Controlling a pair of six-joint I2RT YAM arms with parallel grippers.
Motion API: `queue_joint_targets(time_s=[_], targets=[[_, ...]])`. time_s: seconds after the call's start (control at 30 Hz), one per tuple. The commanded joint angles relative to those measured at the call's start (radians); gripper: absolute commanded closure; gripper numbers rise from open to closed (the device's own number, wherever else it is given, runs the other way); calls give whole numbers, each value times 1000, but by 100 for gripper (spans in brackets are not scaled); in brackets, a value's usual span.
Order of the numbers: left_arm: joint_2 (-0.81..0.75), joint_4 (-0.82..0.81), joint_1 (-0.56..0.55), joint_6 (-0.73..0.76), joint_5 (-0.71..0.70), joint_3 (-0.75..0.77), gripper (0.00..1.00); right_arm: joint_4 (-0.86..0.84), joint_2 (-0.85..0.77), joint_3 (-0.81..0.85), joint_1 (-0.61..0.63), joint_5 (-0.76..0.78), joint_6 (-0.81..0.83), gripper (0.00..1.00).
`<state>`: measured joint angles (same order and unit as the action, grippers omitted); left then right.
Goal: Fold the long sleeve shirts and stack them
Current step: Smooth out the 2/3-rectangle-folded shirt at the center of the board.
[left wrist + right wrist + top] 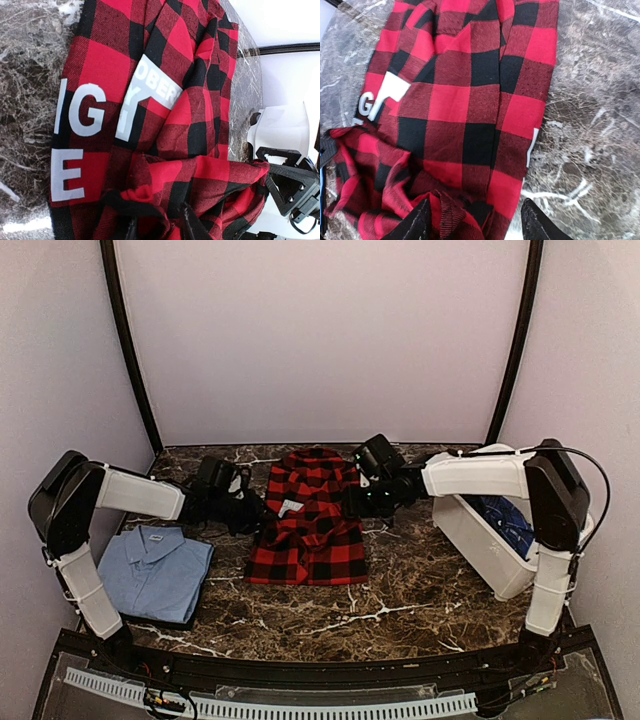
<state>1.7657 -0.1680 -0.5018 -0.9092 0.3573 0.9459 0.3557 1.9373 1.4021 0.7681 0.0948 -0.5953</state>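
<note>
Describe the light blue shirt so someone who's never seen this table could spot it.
Start at the dark marble table. At its near left corner lies the light blue shirt. It is plain and neatly folded, collar up, unlike the red-and-black checked flannel mid-table.

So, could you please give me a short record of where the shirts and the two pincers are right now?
flannel shirt: red-and-black, partly folded, centre of table
light blue shirt: folded, flat, near left
dark blue shirt: inside white bin, right
left pincer: at flannel's left edge, cloth bunched at its tip, grip unclear
right pincer: at flannel's right edge, open
</note>
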Motion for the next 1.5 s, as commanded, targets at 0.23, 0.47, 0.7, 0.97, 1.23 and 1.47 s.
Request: queue_joint_targets(time_s=[0.23, 0.47, 0.7, 0.97, 1.23, 1.47], targets=[[-11, -41, 37, -20, 34, 58, 75, -66, -218, -185, 6, -39, 12, 49], [27, -36, 40, -28, 49, 109, 75, -93, -284, -295, 66, -50, 21, 65], [38, -37, 47, -29, 54, 126, 75, -176, -315, -382, 153, -87, 8, 80], [-14, 30, 66, 28, 34, 140, 74, -243, -309, -469, 174, -128, -28, 83], [-159, 87, 68, 76, 13, 53, 70, -335, -237, -463, 175, -210, -24, 83], [-308, 131, 66, 87, 9, -72, 67, -351, -138, -390, 169, -241, -20, 83]])
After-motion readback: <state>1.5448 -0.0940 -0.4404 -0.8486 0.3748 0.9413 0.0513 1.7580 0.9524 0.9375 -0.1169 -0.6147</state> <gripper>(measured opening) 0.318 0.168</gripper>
